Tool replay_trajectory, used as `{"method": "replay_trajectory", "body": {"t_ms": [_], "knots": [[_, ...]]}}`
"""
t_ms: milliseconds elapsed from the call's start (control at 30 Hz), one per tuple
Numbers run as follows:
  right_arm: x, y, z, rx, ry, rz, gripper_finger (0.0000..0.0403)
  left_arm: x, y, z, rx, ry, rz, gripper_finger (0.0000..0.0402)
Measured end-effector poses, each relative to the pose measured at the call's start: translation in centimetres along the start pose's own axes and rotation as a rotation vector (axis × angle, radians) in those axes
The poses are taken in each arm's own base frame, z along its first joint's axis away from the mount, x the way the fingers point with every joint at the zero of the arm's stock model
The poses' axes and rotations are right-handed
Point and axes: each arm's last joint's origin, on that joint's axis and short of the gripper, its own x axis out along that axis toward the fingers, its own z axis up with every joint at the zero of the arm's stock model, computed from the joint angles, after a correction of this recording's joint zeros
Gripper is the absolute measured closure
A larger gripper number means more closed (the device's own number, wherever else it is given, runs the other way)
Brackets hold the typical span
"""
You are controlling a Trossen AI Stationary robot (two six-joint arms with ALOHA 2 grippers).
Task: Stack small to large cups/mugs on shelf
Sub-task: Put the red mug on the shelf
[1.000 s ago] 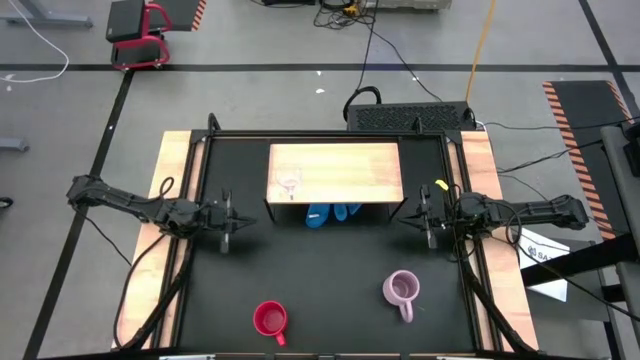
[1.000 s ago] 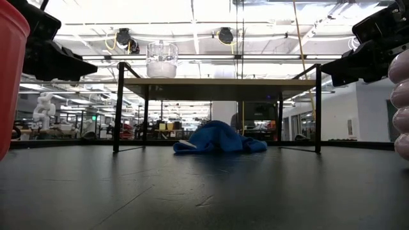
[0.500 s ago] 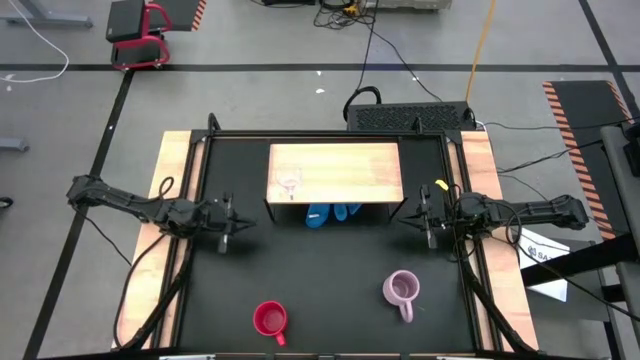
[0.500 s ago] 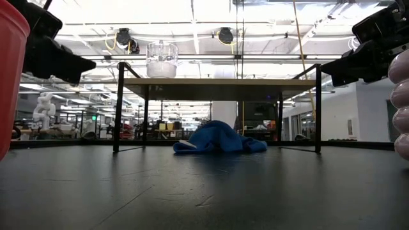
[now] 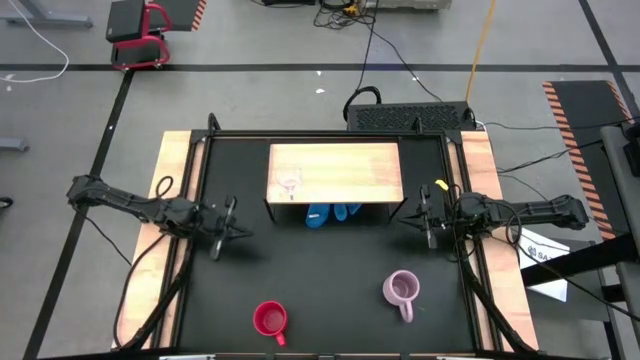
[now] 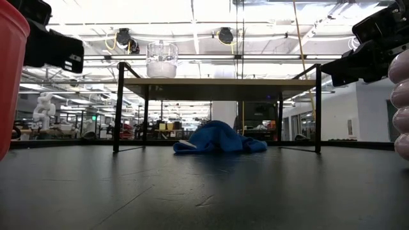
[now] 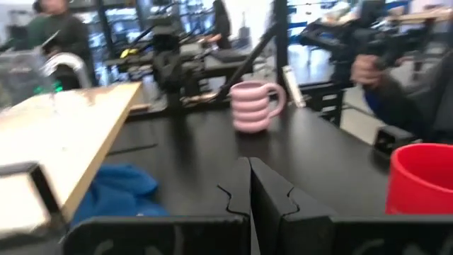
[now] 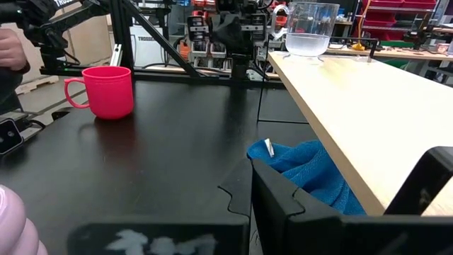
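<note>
The small clear glass cup [image 5: 290, 183] stands upright on the left end of the shelf's wooden top [image 5: 345, 165]; it also shows in the low view [image 6: 162, 59]. The red mug [image 5: 270, 319] stands on the black tabletop near the front edge. The lilac mug [image 5: 401, 290] stands to its right, handle toward the near edge. My left gripper [image 5: 232, 230] is shut and empty, left of the shelf; its wrist view looks toward the lilac mug [image 7: 253, 106]. My right gripper [image 5: 418, 215] is shut and empty, right of the shelf.
A blue cloth [image 5: 330, 213] lies on the tabletop under the shelf, at its near side. The shelf's black legs [image 6: 117, 105] stand on the tabletop. A person's hand [image 8: 10, 49] shows beyond the table's near side.
My left gripper has swung a little toward the table's near edge and turned toward the mugs, staying shut. The cups and the shelf have not moved.
</note>
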Motion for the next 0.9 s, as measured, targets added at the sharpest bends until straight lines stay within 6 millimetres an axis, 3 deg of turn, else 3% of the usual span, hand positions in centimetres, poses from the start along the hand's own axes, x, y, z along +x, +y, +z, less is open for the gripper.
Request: {"method": "replay_trajectory", "body": {"t_ms": [333,600,900], "knots": [[0.0,0.0,0.0,-0.001,0.0,0.0,0.0403,0.1,-0.2,0.3,-0.018,-0.031,-0.023,0.04],[0.0,0.0,0.0,-0.001,0.0,0.0,0.0403,1.0,-1.5,0.5,0.01,-0.058,-0.132,0.0401],[0.0,0.0,0.0,-0.001,0.0,0.0,0.0403,2.1,-2.6,0.8,0.029,-0.09,-0.142,0.0401]]}}
